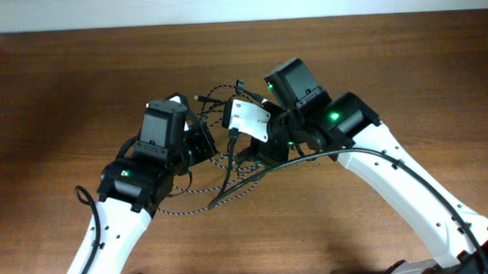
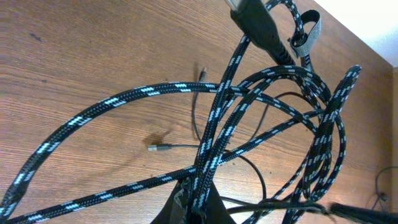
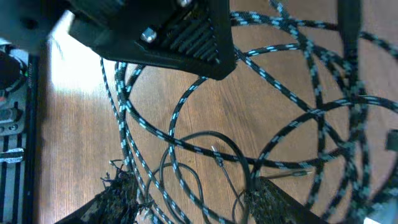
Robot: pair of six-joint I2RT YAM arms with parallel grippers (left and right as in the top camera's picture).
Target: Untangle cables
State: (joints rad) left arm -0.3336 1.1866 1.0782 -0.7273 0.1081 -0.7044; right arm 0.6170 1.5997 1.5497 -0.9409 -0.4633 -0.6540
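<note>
Left wrist: left claw (image 2: 194, 204) pinches braided cable (image 2: 218, 121) running upward (tangled loops); right claw (image 3: 193, 202) spread.

The desk (image 1: 63, 86) is viewed from straight above, at a distance. From each wrist, the tangled cables (image 2: 217, 106) are viewed at close range, slanting down onto the wood. The same tangle is shared by all three views.
</note>
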